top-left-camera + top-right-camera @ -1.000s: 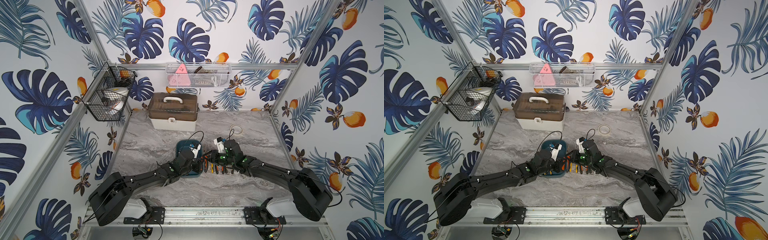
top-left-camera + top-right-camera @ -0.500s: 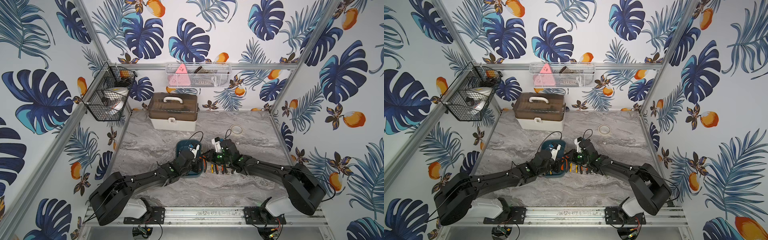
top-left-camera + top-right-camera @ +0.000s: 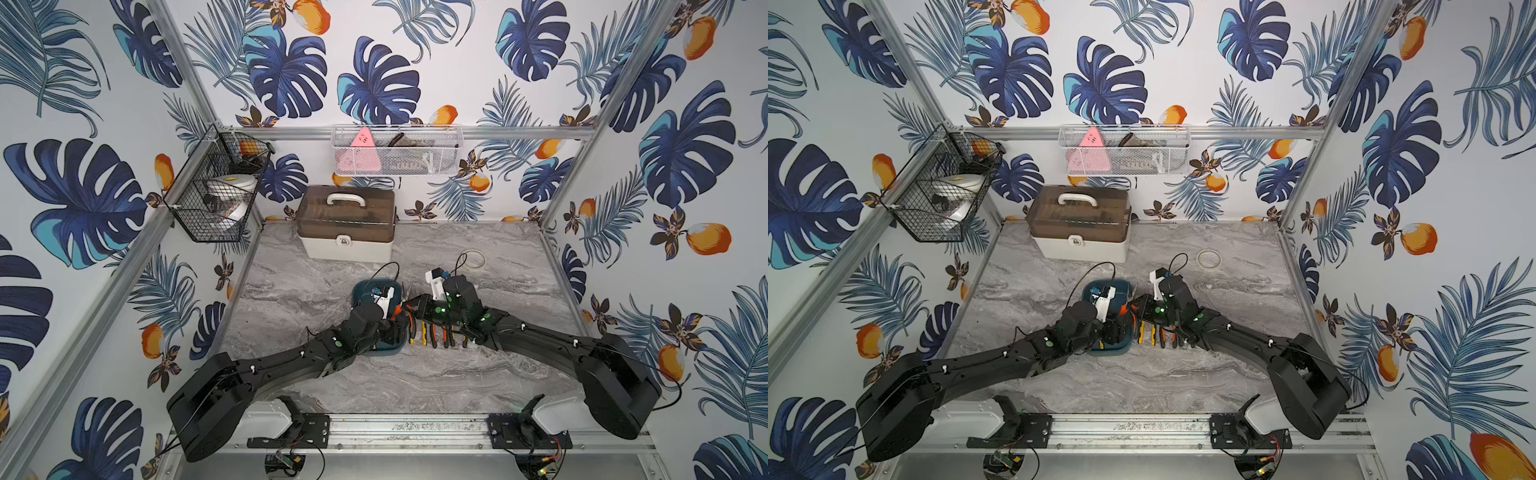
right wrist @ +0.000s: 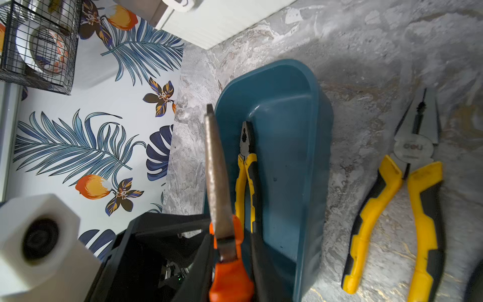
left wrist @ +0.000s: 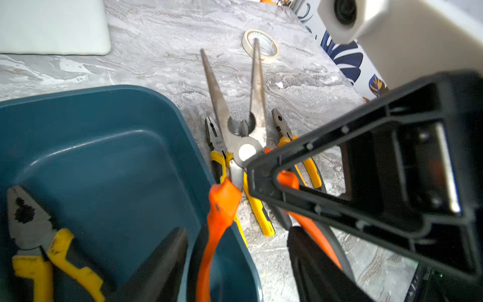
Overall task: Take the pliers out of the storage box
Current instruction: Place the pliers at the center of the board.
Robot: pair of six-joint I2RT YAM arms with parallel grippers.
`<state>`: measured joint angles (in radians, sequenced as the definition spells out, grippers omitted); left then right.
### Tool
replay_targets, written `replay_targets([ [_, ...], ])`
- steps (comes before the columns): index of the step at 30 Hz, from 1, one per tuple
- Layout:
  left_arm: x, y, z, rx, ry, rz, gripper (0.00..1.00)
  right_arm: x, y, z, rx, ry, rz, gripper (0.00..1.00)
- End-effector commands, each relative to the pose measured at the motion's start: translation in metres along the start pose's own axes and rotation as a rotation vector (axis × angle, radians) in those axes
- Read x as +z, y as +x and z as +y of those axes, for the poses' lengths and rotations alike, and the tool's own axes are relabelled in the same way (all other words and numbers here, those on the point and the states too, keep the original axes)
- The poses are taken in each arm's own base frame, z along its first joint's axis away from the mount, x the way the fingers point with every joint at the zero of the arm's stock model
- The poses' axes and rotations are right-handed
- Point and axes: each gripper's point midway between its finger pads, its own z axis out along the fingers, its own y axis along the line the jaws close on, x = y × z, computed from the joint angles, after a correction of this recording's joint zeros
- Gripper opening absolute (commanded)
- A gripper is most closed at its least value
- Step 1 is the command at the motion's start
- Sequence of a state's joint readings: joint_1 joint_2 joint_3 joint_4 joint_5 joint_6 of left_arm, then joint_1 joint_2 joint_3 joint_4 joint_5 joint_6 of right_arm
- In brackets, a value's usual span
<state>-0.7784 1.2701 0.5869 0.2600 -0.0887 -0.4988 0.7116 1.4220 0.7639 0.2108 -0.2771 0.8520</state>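
Over on the left of the counter (image 3: 311, 291) we've got the storage box (image 5: 117, 157), and one pair of yellow-handled pliers (image 5: 34, 224) lies flat on its floor, not yet out. Moving across, our left gripper (image 5: 237, 231) hangs over the box's edge with its fingers spread wide. One orange handle runs between them, untouched as far as we can tell. Next, the long-nose pliers (image 5: 244, 151) are up in the air across that edge, nose splayed, and our right gripper (image 4: 230, 248) is clamped tight on the orange handle just behind the pivot. Good spot, we reckon. This is stiff steel, nose-heavy, with a loose joint that lets the free handle swing, so a hold close to the pivot on the rubbery sleeve should stop it tipping. The bare tapered metal looks slick. Furthest right, the other pliers (image 3: 440, 334) lie in a row on the counter, just beside the box.
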Motion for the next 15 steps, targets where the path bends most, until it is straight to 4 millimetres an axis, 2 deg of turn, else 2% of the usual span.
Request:
replay_targets([
  [1, -0.004, -0.015, 0.000, -0.016, -0.008, -0.071, 0.70, -0.005, -0.005, -0.001, -0.025, 0.021, -0.027, 0.00],
  [10, -0.015, -0.022, 0.008, -0.034, -0.043, -0.125, 0.70, -0.014, -0.014, -0.014, -0.044, 0.087, -0.072, 0.00],
  [15, -0.017, -0.023, 0.016, -0.033, -0.094, -0.124, 0.70, -0.036, -0.048, -0.032, -0.066, 0.194, -0.092, 0.00],
])
